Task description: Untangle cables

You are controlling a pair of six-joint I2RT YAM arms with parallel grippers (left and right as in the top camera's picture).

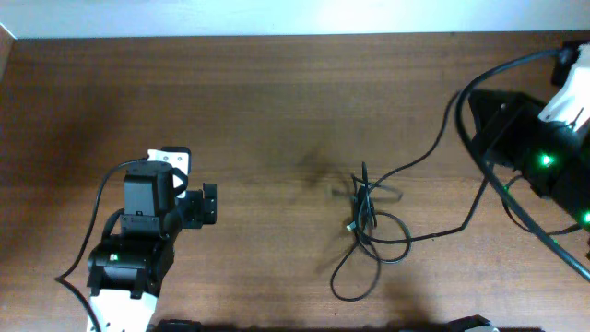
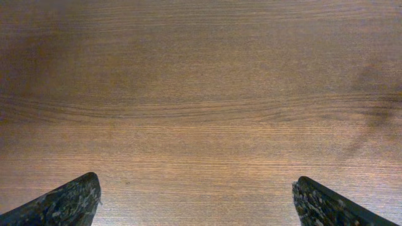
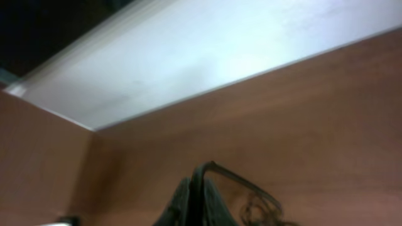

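Observation:
The cables (image 1: 367, 219) are thin black cords lying knotted and looped together on the wooden table, right of centre. Two strands run from the knot up and right to my right gripper (image 1: 472, 115). In the right wrist view the right gripper (image 3: 196, 199) is shut on a cable strand (image 3: 242, 181), which arches out of the fingertips and drops toward the blurred tangle (image 3: 260, 213). My left gripper (image 1: 205, 205) is at the left, far from the cables. In the left wrist view the left gripper (image 2: 198, 201) is open and empty over bare wood.
A thick black arm cable (image 1: 498, 72) arcs around the right arm at the far right. The white wall (image 3: 207, 56) borders the table's far edge. The wooden table (image 1: 277, 101) spreads between the two arms.

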